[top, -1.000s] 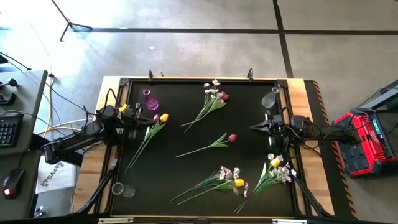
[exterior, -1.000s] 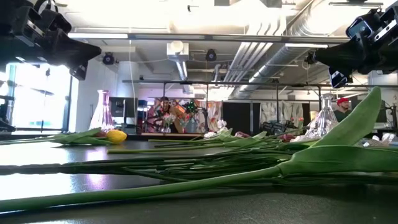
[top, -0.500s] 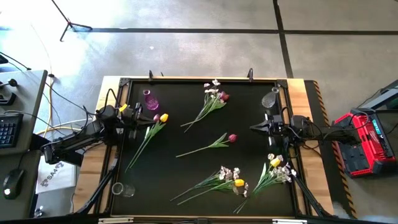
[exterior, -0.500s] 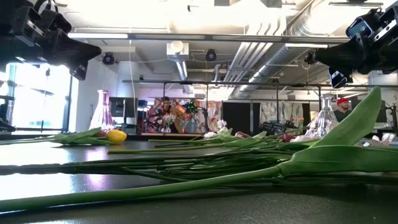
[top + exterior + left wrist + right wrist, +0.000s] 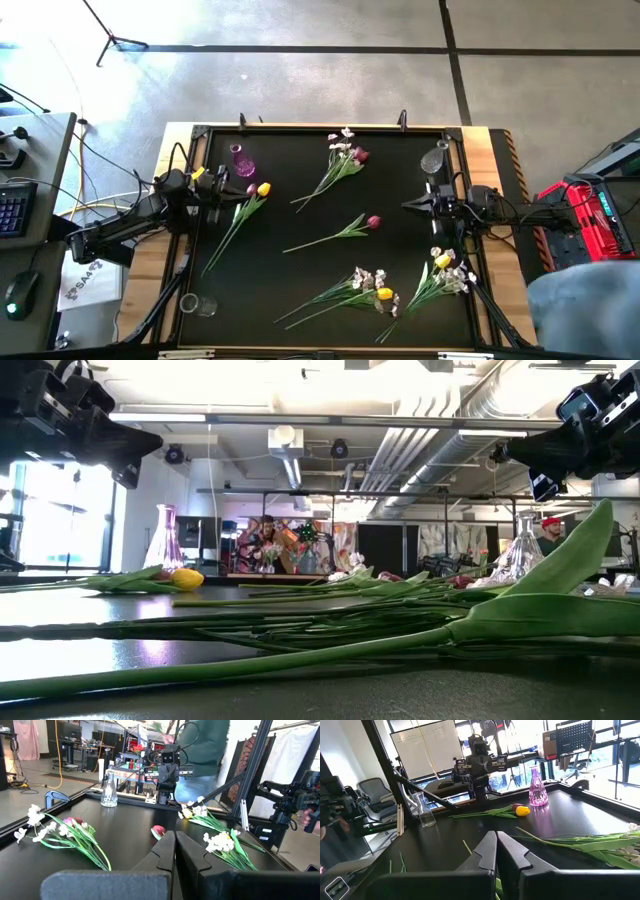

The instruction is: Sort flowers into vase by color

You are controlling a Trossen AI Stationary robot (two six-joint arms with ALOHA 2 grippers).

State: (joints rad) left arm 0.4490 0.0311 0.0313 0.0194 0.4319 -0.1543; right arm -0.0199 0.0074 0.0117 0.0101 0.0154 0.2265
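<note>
Your left gripper [image 5: 222, 190] & right gripper [image 5: 410, 206] hover at opposite table edges, fingers pressed together, holding nothing. Flowers [image 5: 345, 229] lie scattered on the black table [image 5: 290, 290]; pink vase [image 5: 241, 161] stands by the left gripper.

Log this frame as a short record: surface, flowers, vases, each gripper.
surface: black table
flowers: six stems or bunches lying flat, including a yellow tulip and a red tulip
vases: pink vase, clear vase and clear glass, all empty
left gripper: shut, at the left edge, holding nothing
right gripper: shut, at the right edge, holding nothing
</note>
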